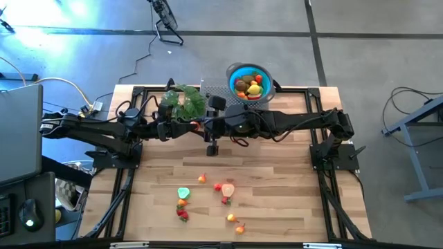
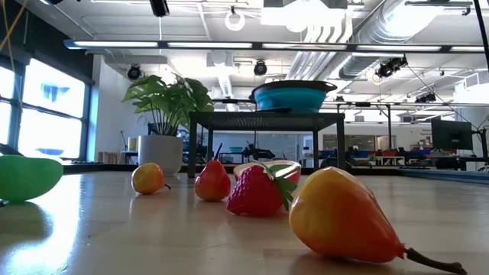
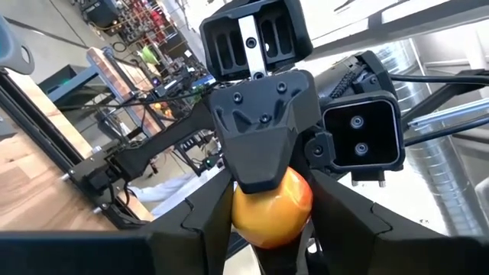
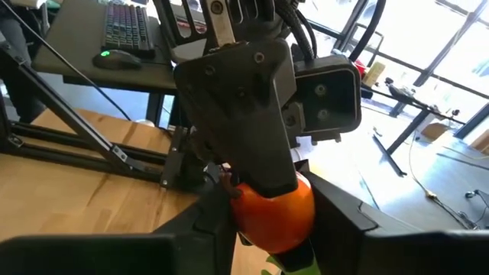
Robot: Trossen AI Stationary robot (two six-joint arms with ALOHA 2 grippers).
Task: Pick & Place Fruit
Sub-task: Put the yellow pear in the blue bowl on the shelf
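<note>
An orange-yellow toy fruit point(image 3: 271, 218) hangs in the air above the table's far middle, between my two grippers, which meet head-on. My left gripper point(image 3: 271, 241) comes from the table's left and is shut on it. My right gripper point(image 4: 271, 233) comes from the right and is shut on the same fruit point(image 4: 273, 214). In the high view the two meet beside the leafy plant point(image 1: 185, 102). Several more fruits point(image 1: 225, 188) lie loose on the near half of the table. The blue bowl point(image 1: 239, 71) with fruit in it stands on a black rack at the far edge. My left gripper pinches the fruit's two opposite sides point(image 3: 238, 214) between its two fingers, coming about level from the table's left. The fruit is lifted clear of the table. My right gripper's finger point(image 3: 260, 153) covers its upper part. My right gripper pinches the fruit's sides point(image 4: 306, 218) between its two fingers, coming about level from the table's right. The fruit stays clear of the table. My left gripper's finger point(image 4: 244, 130) lies over its upper part.
The plant in its white pot point(image 2: 160, 153) stands at the far left, close to the grippers. The black rack point(image 2: 267, 118) bears the bowl point(image 2: 294, 98). On the near table lie a green piece point(image 2: 27, 177), a strawberry point(image 2: 256, 191) and a pear-shaped fruit point(image 2: 344, 218).
</note>
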